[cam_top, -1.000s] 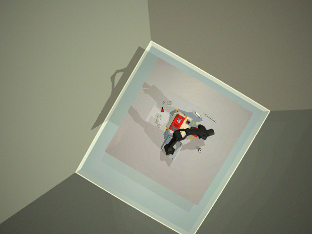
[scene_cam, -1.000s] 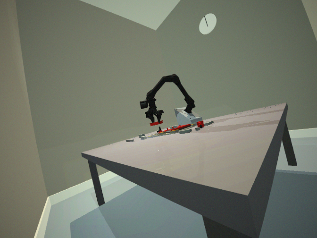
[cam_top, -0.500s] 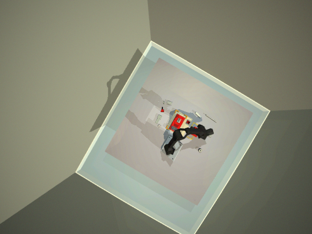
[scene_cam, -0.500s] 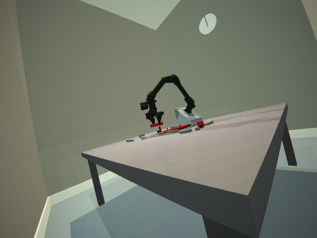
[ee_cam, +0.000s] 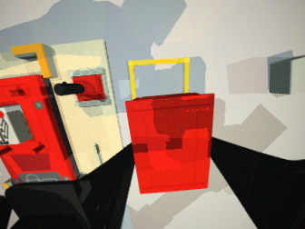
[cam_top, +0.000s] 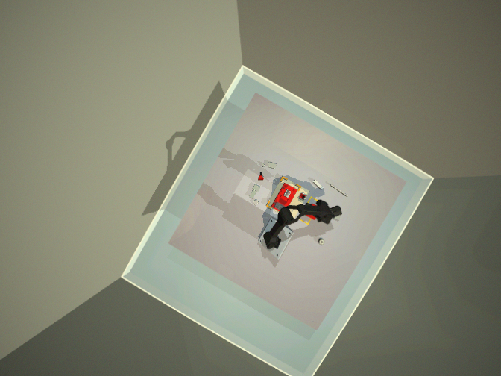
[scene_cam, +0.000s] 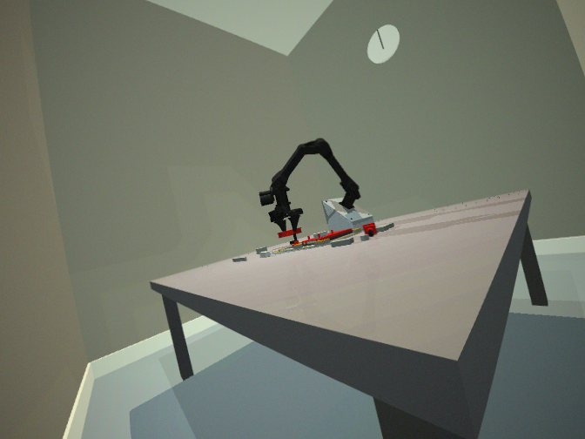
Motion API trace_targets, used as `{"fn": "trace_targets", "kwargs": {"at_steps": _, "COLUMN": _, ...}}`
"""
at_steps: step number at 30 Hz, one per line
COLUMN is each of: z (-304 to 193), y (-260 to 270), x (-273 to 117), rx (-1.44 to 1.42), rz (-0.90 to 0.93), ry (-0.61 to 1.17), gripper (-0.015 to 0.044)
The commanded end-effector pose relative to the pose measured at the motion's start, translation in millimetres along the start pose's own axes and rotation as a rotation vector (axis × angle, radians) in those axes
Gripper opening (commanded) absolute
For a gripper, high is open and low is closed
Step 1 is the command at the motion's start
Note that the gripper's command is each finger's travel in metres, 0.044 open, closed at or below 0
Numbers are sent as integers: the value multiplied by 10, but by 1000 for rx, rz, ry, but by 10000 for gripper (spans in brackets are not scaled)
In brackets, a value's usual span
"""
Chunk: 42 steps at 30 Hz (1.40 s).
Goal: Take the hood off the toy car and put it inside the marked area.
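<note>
The red hood [ee_cam: 174, 123] [scene_cam: 285, 233] [cam_top: 310, 217] is a flat panel, clear of the car. My gripper [ee_cam: 170, 143] [scene_cam: 289, 230] is shut on its two sides and holds it roughly level, a little above the table. The marked area is a yellow outline [ee_cam: 159, 61] [cam_top: 308, 223]. Its far end shows beyond the hood in the wrist view; the hood and fingers hide the rest. The red toy car [ee_cam: 38, 118] [cam_top: 288, 187] [scene_cam: 339, 234] sits left of the hood in the wrist view, between orange corner brackets.
A cream board with a red block and black peg [ee_cam: 93, 88] [cam_top: 302, 196] lies between car and outline. A pale block [ee_cam: 283, 79] stands to the right in the wrist view. The top view shows a thin rod [cam_top: 336, 189], a round piece [cam_top: 320, 241] and a red cone-like piece [cam_top: 260, 177].
</note>
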State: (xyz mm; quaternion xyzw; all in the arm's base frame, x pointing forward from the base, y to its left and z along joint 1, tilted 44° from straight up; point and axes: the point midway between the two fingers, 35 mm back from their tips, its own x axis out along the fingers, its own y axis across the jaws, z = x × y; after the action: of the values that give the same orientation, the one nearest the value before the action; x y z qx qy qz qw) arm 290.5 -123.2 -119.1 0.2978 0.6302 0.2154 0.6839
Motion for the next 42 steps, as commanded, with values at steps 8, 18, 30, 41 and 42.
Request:
{"fn": "trace_targets", "kwargs": {"at_steps": 8, "z": -9, "y": 12, "x": 111, "rx": 7, "rz": 7, "ry": 1, "gripper": 0}}
{"fn": "trace_targets", "kwargs": {"at_steps": 18, "z": -14, "y": 17, "x": 195, "rx": 7, "rz": 8, "ry": 1, "gripper": 0}}
{"fn": "trace_targets", "kwargs": {"at_steps": 30, "z": -23, "y": 24, "x": 296, "rx": 6, "rz": 9, "ry": 1, "gripper": 0}}
{"fn": "trace_targets", "kwargs": {"at_steps": 41, "z": -31, "y": 30, "x": 365, "rx": 6, "rz": 10, "ry": 2, "gripper": 0}}
{"fn": "trace_targets", "kwargs": {"at_steps": 42, "z": -31, "y": 30, "x": 366, "rx": 6, "rz": 10, "ry": 2, "gripper": 0}}
